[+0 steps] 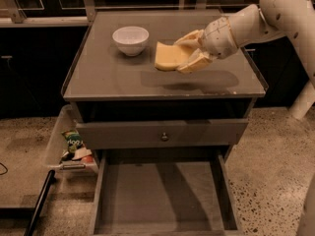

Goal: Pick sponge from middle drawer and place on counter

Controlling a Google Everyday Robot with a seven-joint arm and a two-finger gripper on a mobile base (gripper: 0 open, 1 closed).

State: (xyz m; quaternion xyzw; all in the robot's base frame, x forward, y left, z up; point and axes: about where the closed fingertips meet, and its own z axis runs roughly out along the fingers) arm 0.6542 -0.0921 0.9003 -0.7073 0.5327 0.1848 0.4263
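Note:
The pale-yellow sponge hangs in the air above the middle of the counter, casting a shadow on the grey top. My gripper reaches in from the right and is shut on the sponge's right side, one cream finger above it and one below. The middle drawer stands pulled open at the bottom, its flat grey floor bare.
A white bowl sits on the counter's back left, just left of the sponge. A grey drawer front with a round knob sits above the open drawer. A clear bin of snack packets stands on the floor at the left.

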